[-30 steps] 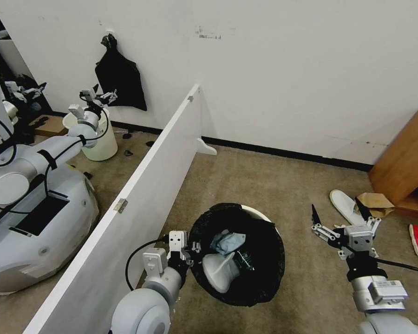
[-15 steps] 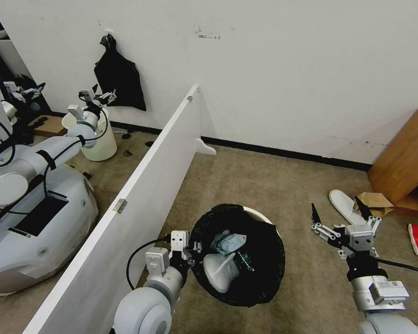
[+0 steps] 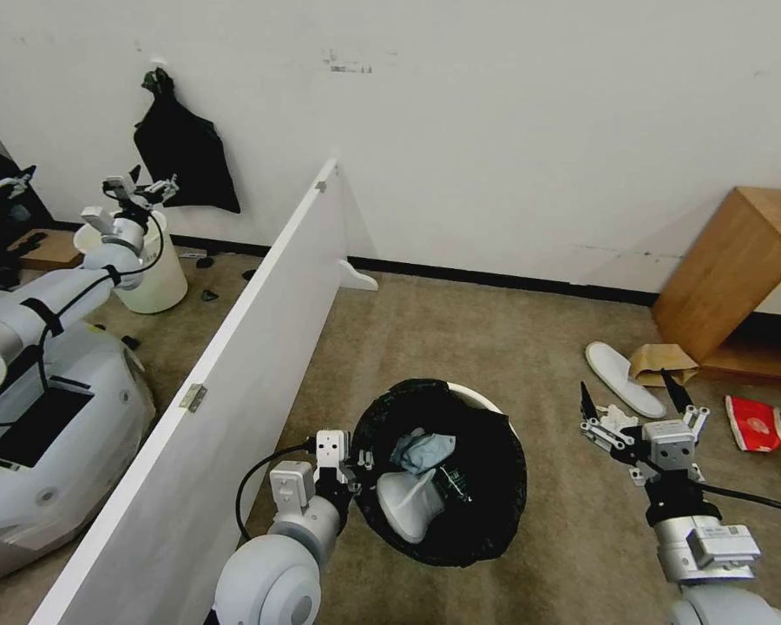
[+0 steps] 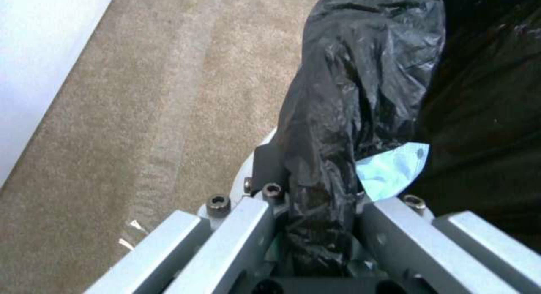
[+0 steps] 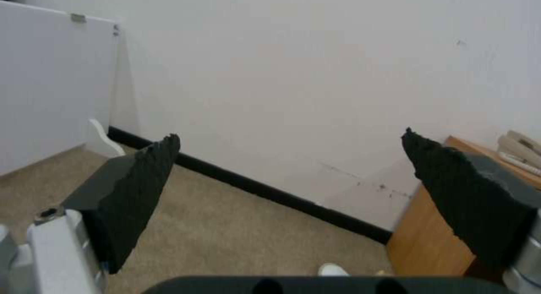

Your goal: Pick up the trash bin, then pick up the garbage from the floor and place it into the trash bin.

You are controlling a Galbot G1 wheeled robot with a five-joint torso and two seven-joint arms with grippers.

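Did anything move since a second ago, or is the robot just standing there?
The whole view slid left, so the robot turned right; the floor things did not move themselves. The red cup now shows whole. The left gripper still pinches the trash bin rim, and the right gripper still hangs open above the carpet near the white slipper.

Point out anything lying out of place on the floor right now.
Litter lies on the carpet by the wooden cabinet: a white slipper, a brown paper bag, a flattened red cup. The trash bin is held tilted by the left gripper; the right gripper is open.
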